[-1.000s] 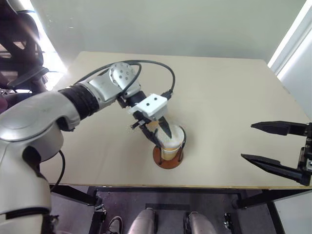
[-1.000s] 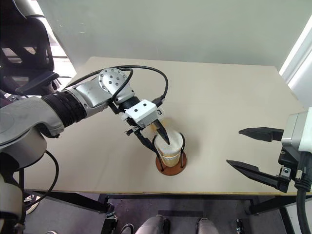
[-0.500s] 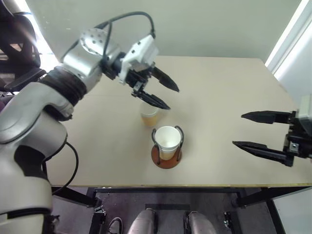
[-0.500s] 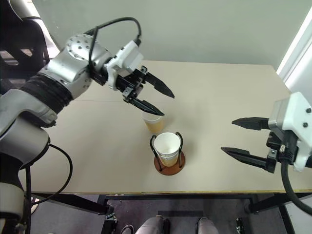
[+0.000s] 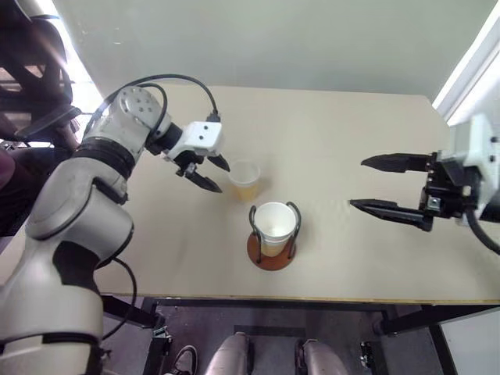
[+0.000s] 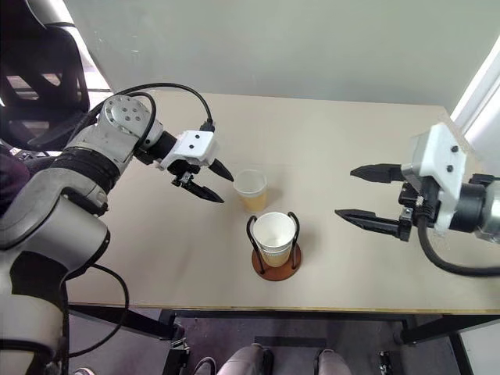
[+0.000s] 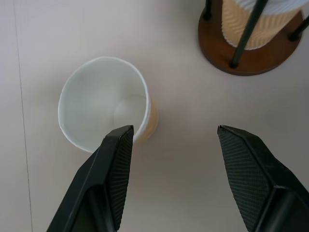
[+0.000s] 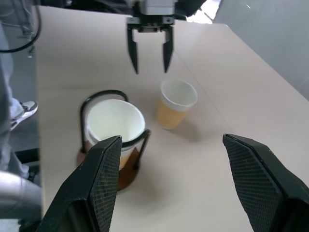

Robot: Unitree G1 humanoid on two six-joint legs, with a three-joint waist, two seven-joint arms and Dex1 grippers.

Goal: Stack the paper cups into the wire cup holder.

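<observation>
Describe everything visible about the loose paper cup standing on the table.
The loose paper cup is small and tapered, yellow-tan outside, white inside, with a rolled white rim. It stands upright and empty on the table, just behind the wire cup holder without touching it. The open left gripper hovers beside it; nothing grips it.

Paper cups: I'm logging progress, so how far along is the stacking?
Done: stacked paper cups sit in the wire cup holder. In hand: nothing; the left gripper is open beside the loose cup, and the right gripper is open and empty. Left: grasp that cup and stack it in the holder.
</observation>
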